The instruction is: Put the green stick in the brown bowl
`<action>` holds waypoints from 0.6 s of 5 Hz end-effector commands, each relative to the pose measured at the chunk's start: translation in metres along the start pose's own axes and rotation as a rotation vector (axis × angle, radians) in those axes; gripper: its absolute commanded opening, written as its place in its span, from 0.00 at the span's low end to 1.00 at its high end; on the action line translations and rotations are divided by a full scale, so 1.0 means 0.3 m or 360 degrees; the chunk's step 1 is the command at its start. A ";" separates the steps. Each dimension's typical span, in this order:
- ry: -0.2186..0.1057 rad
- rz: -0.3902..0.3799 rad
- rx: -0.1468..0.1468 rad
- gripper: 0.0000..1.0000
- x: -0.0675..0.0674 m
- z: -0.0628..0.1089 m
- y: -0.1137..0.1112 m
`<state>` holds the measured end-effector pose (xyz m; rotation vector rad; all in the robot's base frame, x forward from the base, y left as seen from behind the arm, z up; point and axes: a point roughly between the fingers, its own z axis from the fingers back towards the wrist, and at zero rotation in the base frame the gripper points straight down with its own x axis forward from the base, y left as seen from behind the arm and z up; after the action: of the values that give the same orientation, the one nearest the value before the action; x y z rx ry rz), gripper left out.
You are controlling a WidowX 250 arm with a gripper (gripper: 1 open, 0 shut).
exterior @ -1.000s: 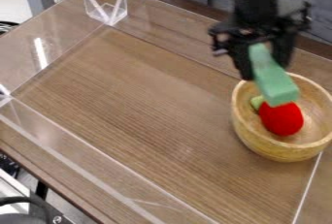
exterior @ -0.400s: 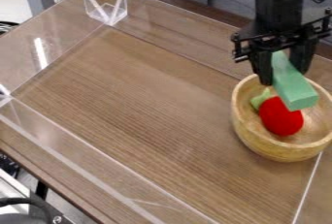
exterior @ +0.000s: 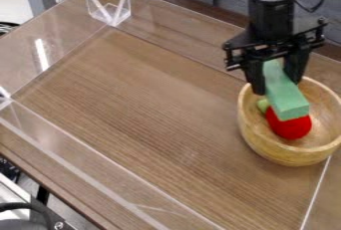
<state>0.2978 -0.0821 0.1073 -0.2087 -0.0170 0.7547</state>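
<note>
The green stick (exterior: 281, 90) is a flat mint-green block, tilted, hanging over the brown bowl (exterior: 262, 137) at the right of the table. My gripper (exterior: 274, 67) points down from above and is shut on the stick's upper end, black fingers (exterior: 252, 67) on either side. The stick's lower end sits just above a red strawberry-like toy (exterior: 289, 124) that lies inside the bowl. I cannot tell if the stick touches the toy.
The wooden tabletop (exterior: 147, 105) is enclosed by low clear plastic walls (exterior: 54, 35) on the left, back and front. The bowl stands close to the right front wall (exterior: 317, 199).
The gripper with the stick shifted right, then came back a little left and lower over the bowl. The stick stays gripped.
</note>
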 end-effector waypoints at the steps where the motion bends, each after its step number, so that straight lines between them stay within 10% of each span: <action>1: -0.0049 -0.0055 -0.0091 0.00 0.008 0.082 -0.030; 3: -0.0032 -0.0141 -0.0108 0.00 -0.004 0.105 -0.064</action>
<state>0.3001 -0.0886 0.1203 -0.2240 -0.0049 0.6804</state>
